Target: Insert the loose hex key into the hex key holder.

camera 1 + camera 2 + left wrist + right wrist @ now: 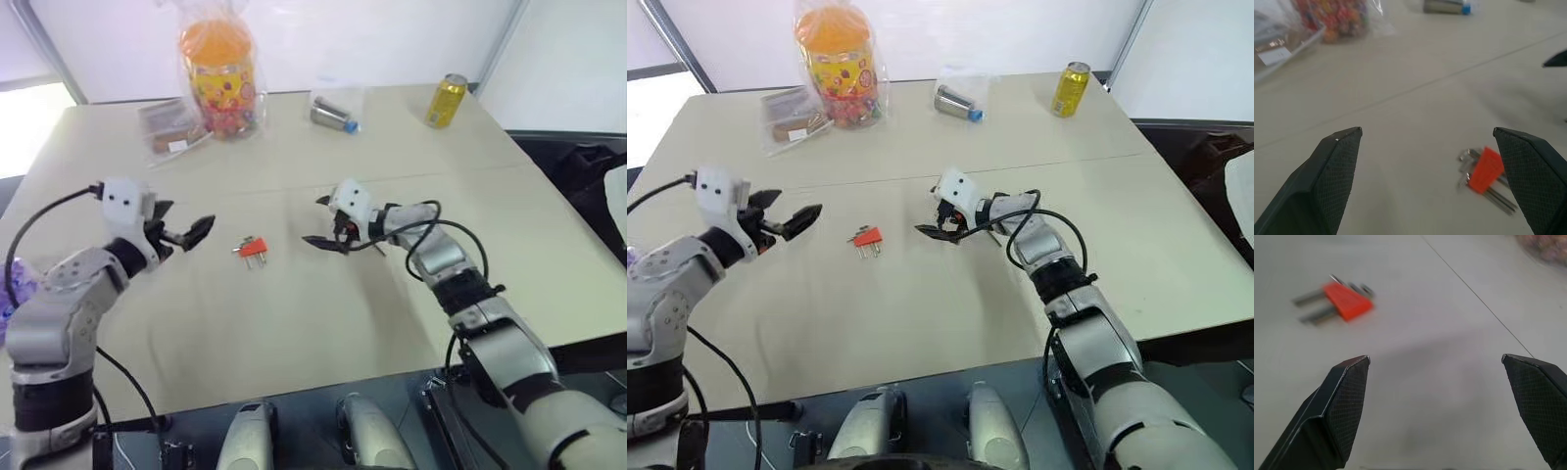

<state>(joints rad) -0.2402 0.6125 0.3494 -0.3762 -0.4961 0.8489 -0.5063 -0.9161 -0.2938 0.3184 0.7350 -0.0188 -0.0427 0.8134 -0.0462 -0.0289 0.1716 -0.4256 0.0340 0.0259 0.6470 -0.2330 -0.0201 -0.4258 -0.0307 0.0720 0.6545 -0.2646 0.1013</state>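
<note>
At about nine o'clock from the table's middle we see the left gripper (186,227), fingers spread wide and empty, tips aimed across toward three o'clock. Facing it from about three o'clock is the right gripper (323,223), likewise fully spread and holding nothing, tips aimed toward nine o'clock.

Between them, apart from both, the hex key holder (255,247) lies flat on the beige table (323,333), its metal keys sticking out toward six o'clock. Bare tabletop surrounds it on every side, and more bare surface runs from it to the near edge at six o'clock. We can just make out the loose hex key apart from the keys in the holder.

Farther off, toward twelve o'clock, a straight seam (245,192) crosses the tabletop. Beyond it, along the far edge, stand a bagged orange-lidded jar (219,73), a flat clear packet (168,127) at its left, a bagged metal cylinder (333,115), and a yellow can (447,101) near the one o'clock corner.
</note>
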